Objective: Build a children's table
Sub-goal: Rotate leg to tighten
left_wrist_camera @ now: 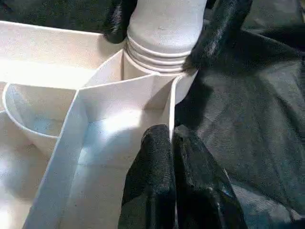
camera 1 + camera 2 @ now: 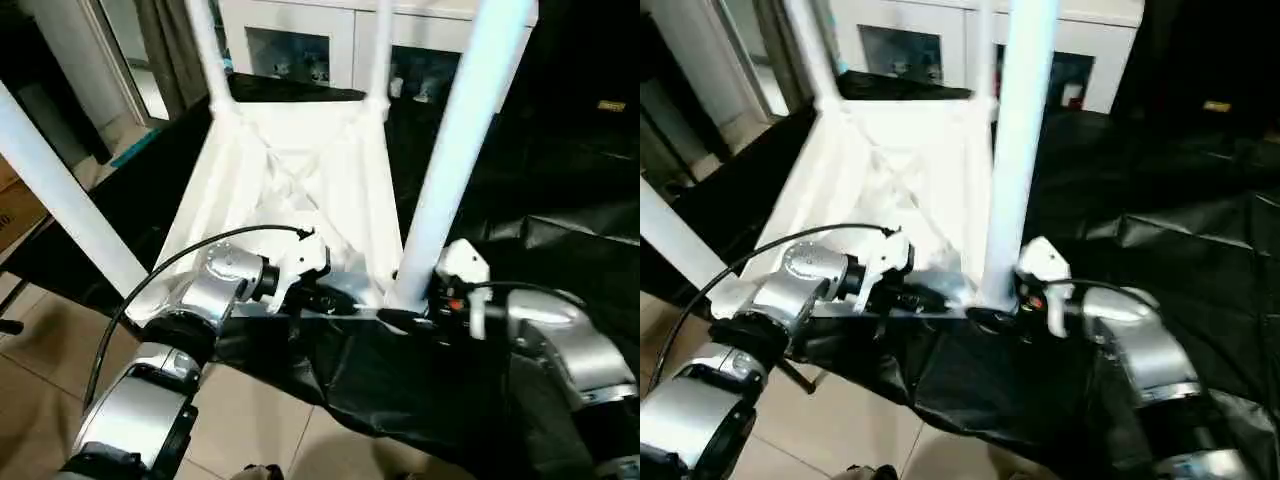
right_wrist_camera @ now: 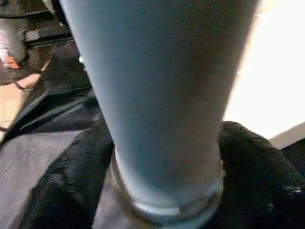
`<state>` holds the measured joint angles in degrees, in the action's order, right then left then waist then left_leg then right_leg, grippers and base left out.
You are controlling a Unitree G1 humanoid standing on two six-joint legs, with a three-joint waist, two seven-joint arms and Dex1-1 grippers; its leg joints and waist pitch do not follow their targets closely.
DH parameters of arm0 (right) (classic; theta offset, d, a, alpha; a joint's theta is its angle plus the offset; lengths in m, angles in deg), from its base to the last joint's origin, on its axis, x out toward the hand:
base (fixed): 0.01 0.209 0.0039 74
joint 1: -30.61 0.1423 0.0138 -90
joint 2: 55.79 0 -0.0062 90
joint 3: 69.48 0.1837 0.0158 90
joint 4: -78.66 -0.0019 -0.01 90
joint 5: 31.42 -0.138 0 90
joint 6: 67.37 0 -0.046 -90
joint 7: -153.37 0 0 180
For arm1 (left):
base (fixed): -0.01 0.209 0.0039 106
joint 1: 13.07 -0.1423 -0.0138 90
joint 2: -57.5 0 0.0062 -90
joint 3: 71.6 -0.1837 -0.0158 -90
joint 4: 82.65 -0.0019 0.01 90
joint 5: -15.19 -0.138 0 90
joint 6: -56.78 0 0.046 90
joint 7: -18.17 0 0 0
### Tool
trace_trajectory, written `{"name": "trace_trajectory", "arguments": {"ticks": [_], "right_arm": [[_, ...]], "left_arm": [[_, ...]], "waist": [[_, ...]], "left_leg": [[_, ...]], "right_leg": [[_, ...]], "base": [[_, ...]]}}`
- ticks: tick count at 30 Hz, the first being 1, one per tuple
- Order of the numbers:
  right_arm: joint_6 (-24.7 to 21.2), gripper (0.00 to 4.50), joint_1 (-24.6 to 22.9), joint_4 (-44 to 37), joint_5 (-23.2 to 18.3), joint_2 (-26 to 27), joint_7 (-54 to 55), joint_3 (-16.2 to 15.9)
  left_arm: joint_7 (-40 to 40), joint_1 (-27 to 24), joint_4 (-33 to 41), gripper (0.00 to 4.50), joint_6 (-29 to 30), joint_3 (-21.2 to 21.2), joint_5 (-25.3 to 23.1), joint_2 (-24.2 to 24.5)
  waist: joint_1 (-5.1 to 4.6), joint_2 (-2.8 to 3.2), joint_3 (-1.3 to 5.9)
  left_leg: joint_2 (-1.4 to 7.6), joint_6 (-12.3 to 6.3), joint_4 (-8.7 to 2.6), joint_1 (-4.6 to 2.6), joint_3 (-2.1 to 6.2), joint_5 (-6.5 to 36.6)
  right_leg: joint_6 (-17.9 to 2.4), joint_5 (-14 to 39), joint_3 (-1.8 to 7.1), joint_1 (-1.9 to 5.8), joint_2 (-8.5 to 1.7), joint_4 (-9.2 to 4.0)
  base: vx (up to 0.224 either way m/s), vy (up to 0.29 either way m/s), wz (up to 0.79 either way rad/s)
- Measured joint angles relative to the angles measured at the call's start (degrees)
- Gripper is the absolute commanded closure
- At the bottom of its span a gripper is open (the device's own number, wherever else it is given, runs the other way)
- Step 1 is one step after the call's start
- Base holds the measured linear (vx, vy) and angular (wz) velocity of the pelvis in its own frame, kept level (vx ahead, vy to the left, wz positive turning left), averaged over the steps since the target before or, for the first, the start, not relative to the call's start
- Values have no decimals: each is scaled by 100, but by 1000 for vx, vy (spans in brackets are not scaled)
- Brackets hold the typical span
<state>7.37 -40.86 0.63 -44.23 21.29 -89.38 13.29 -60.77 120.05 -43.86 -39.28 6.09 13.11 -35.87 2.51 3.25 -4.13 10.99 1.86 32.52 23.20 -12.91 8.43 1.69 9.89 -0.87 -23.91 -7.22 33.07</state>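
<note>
Seating the near right leg [image 2: 455, 150] squarely is looking like the step in hand: the children's table [image 2: 300, 190] is lying upside down on a black sheet [image 2: 560, 230] over the bench, ribs up, with four legs standing in its corner sockets. The right end effector [image 2: 410, 318] is straddling the base of that leg, its black fingers [image 1: 224, 28] sitting on either side of the ringed flare just above the socket, apparently clasping it, though whether they are pressing or merely resting is hard to say. The left end effector [image 1: 172, 181] is pinched shut on the thin rim wall beside that corner, steadying the top. To do this well, I judge, the right side should be pushing straight down along the leg's axis while the left is holding the top flat, avoiding any sideways lean. How deep the leg is sitting is hidden inside the socket, the leg tops are cut off, and the far corners are partly screened.
</note>
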Motion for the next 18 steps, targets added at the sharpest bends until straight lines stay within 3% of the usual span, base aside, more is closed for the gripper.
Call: {"name": "trace_trajectory", "arguments": {"ticks": [5, 11, 18], "right_arm": [[-65, 157, -58, -69, -66, -1, -9, 12], [-198, 173, -257, -219, -90, 290, 389, 153], [-134, 176, 43, 327, 302, 1160, 2301, 516]], "left_arm": [[-51, -35, 104, 450, 74, -5, 9, 19], [160, -49, 116, 450, 72, -4, 0, -44], [1659, 188, -268, 450, 205, 141, -218, -483]], "waist": [[-6, -15, -9], [-11, -19, -12], [-193, -39, -16]], "left_leg": [[1, 0, 0, -1, 1, 0], [1, 0, 1, -3, 2, 0], [-7, 4, -2, -23, 7, 1]], "right_leg": [[0, 0, 0, 0, 2, 2], [-1, 0, 0, 1, 2, 3], [31, 19, 5, 1, 2, -7]], "base": [[0, 0, 0], [0, 0, 0], [0, 0, 0]]}}
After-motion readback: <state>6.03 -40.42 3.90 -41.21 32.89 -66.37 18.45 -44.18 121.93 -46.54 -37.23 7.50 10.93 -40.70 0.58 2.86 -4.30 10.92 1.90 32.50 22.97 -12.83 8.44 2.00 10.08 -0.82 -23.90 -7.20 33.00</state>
